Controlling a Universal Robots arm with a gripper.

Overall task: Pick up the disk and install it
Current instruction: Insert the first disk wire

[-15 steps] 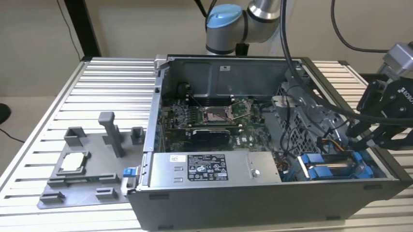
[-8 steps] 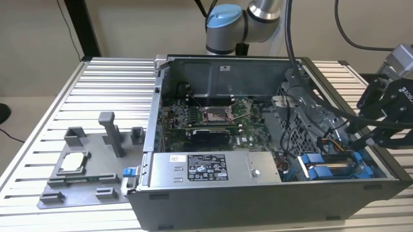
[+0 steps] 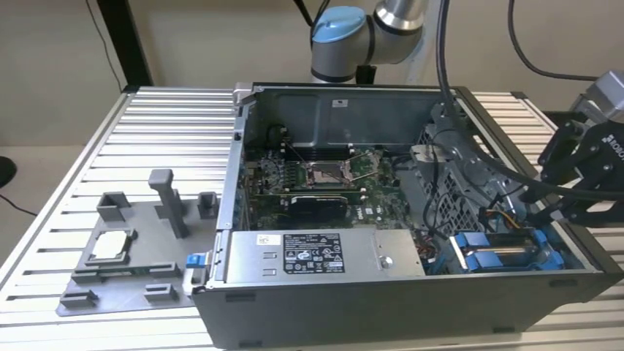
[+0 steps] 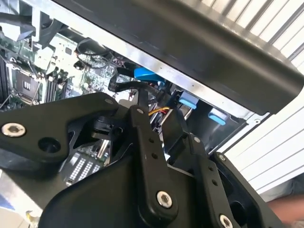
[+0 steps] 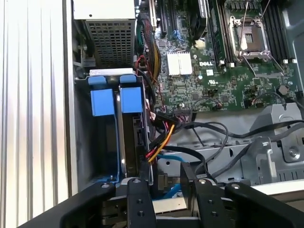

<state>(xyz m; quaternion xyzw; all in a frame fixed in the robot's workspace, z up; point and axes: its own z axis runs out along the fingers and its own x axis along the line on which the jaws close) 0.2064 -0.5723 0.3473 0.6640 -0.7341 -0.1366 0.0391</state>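
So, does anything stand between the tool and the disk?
Yes, partly: a yellow, red and black cable bundle runs down beside the disk, which stands in the bay, and ends up right at the tool. Nothing else visible lies between them.

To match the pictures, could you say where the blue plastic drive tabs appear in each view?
Exterior view: blue plastic drive tabs, case corner, exterior view's right.
First wrist view: tabs beside the case's side wall.
Second wrist view: tabs by the case rim.
Shared landmark: square silver processor socket.
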